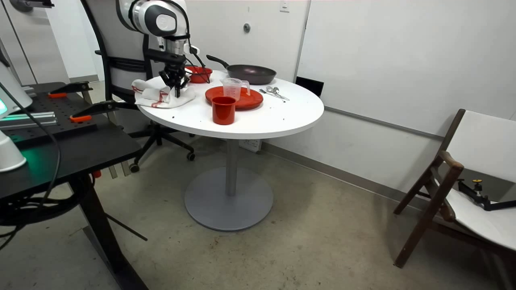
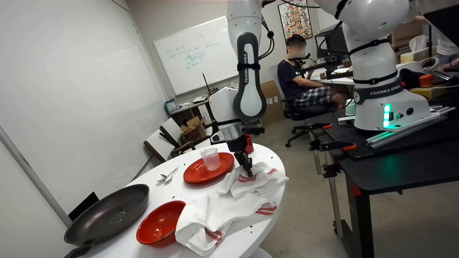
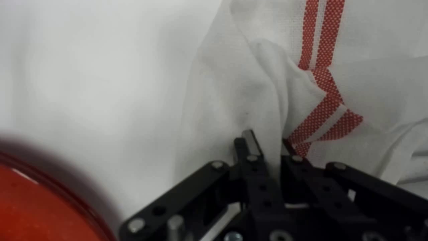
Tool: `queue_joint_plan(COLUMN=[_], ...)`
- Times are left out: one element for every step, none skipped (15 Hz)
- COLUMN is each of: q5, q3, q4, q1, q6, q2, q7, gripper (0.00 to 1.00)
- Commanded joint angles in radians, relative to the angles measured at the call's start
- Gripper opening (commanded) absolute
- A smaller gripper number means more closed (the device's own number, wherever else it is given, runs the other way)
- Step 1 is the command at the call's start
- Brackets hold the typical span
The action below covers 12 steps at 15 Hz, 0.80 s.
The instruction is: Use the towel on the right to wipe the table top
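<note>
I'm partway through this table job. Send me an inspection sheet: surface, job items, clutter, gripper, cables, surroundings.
Surface: round white table top with scattered dark specks.
Job items: white towel with red stripes, bunched on the table top.
Clutter: similar striped cloth beside the red bowl, whether joined to the towel cannot be told; red plate bearing a clear measuring cup; red cup; frying pan; metal utensils.
Gripper: closed on a fold of towel.
Cables: arm cable looped beside the forearm; cable bundle under the black desk.
Surroundings: seated person, office chair, wooden armchair.
</note>
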Motion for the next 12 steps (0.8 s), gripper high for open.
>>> queue_joint_plan(q5=[0.044, 0.046, 0.038, 0.03, 0.02, 0.015, 0.015, 0.017, 0.021, 0.027, 0.031, 0.025], q3=[0.065, 0.073, 0.072, 0.07, 0.063, 0.058, 0.057, 0.06, 0.063, 0.071, 0.075, 0.063], q4=[0.047, 0.059, 0.074, 0.087, 0.101, 0.114, 0.13, 0.147, 0.168, 0.189, 0.212, 0.232], q1=[-0.031, -0.032, -0.025, -0.021, -0.015, -0.012, -0.014, -0.018, -0.019, -0.024, -0.024, -0.009], q6=[0.008, 0.004, 0.0, 0.0, 0.0, 0.001, 0.002, 0.004, 0.005, 0.007, 0.007, 0.007], q2=[0.03, 0.036, 0.043, 0.05, 0.055, 0.061, 0.068, 0.075, 0.082, 0.089, 0.093, 0.096], q7=[-0.068, -0.075, -0.082, -0.091, -0.101, -0.11, -0.118, -0.127, -0.131, -0.135, -0.133, -0.122], gripper=[0.03, 0.03, 0.03, 0.03, 0.03, 0.03, 0.03, 0.03, 0.03, 0.03, 0.03, 0.03])
